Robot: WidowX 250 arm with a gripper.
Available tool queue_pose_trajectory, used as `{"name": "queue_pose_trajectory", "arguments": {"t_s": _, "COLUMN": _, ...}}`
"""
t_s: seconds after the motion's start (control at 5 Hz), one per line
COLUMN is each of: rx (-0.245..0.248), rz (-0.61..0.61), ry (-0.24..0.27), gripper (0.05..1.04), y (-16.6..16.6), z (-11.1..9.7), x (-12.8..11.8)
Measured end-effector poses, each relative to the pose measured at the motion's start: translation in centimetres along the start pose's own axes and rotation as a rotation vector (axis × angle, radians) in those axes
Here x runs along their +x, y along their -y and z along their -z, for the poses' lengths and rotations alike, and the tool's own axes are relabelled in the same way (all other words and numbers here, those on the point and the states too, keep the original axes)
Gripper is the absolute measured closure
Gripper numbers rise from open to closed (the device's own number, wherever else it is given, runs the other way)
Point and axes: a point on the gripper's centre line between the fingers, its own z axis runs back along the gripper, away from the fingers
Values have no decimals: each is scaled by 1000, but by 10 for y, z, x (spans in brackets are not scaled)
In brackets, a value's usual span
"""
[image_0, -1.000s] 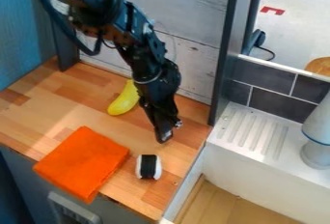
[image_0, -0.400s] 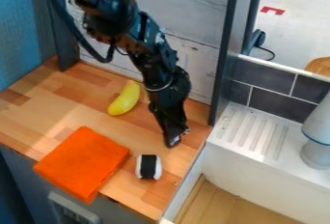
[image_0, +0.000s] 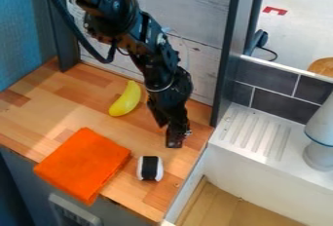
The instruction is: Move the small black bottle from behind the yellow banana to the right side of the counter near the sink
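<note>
- Wooden countertop (image_0: 65, 103): one, wood-block surface, left and centre of the frame.
- Black arm (image_0: 151, 69): one, slanting from upper left down to the centre. Over the last second it has shifted to the right, then nearly settled; its lower end has since turned slightly and stands more upright.
- White basin (image_0: 260, 181): one, lower right, with ribbed ledge; white-grey vessel (image_0: 319, 157) at the right edge.
- Orange cloth (image_0: 84, 164): one, folded, lower left, lying at the counter's front edge. Unmoved.
- Gripper (image_0: 174, 140): one, black, just right of centre, over the counter. Whether wide or narrow cannot be told; a small dark object is at its tip, being set down on the counter.
- Yellow banana (image_0: 127, 99): one, toy-like, left of the gripper and above the cloth in the frame. Unmoved.
- White roll with black band (image_0: 150, 168): one, below centre, just right of the cloth; second-nearest item to the gripper, which is above it and slightly right in the frame, apart from it. Unmoved.

Net change: arm, gripper and small dark object position only; the other three loose items keep their places.
</note>
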Motion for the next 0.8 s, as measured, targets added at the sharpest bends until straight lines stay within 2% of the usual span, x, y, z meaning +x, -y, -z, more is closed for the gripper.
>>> {"name": "queue_pose_trajectory", "arguments": {"t_s": 0.2, "rx": 0, "rz": 1, "ry": -2, "gripper": 76, "y": 0, "z": 0, "x": 0}}
{"name": "queue_pose_trajectory", "arguments": {"t_s": 0.4, "rx": 1, "rz": 1, "ry": 0, "gripper": 81, "y": 0, "z": 0, "x": -1}}
{"name": "queue_pose_trajectory", "arguments": {"t_s": 0.6, "rx": 9, "rz": 3, "ry": 3, "gripper": 83, "y": 1, "z": -24, "x": 1}}
{"name": "queue_pose_trajectory", "arguments": {"t_s": 0.8, "rx": 2, "rz": -191, "ry": -57, "gripper": 83, "y": -16, "z": -76, "x": -12}}
